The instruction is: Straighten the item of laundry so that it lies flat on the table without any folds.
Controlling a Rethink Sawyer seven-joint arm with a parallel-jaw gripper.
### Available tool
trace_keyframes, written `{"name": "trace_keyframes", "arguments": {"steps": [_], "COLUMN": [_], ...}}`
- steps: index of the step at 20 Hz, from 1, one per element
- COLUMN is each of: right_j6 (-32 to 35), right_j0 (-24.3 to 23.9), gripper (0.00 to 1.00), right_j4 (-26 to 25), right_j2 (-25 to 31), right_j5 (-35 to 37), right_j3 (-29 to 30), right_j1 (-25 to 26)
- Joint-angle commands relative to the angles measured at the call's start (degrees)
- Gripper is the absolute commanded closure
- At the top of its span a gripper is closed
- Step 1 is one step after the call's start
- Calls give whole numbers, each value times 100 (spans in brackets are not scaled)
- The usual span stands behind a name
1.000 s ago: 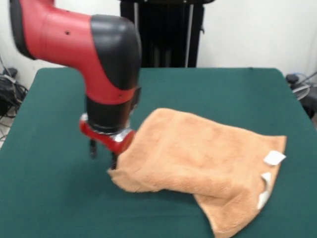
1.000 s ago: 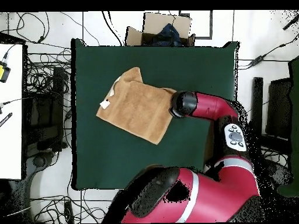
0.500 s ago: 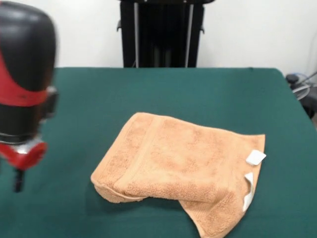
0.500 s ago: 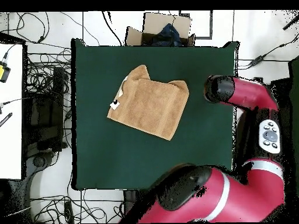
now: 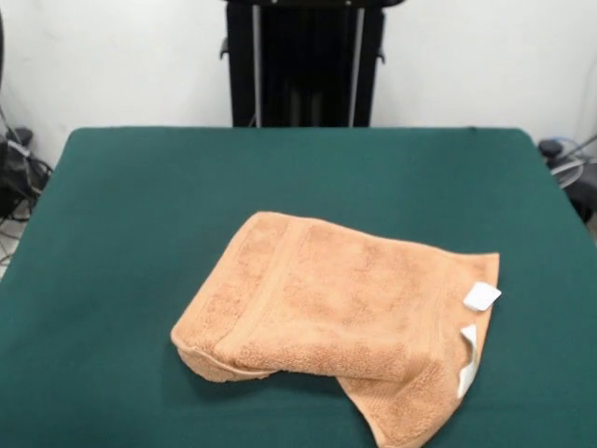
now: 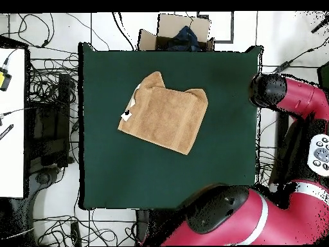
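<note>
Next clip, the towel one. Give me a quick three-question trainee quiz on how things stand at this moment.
1. True or false: the towel lies fully flat on the table, with no folds.
2. Multiple choice: in the front view, the white tags sit at the towel's (A) left edge, (B) right edge, (C) far edge.
3. Short answer: in the overhead view, where is the arm relative to the table?

Key
1. False: it is doubled over, with a lower layer sticking out at the near corner.
2. B.
3. Off the tabletop, at its right edge, well apart from the towel; the claw itself cannot be made out.
</note>
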Motion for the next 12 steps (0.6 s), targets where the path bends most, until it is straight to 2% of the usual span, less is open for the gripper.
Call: {"name": "trace_keyframes", "arguments": {"steps": [1, 8, 12], "right_j6": [-7, 334, 552], "right_j0": [452, 732, 854], "gripper": [0, 0, 0], "right_j4": [331, 750, 942], "right_j2": [428, 470, 385], "right_j5": [764, 1210, 1148], "right_j3": [1316, 1361, 1590], "right_j1": [-423, -510, -643]}}
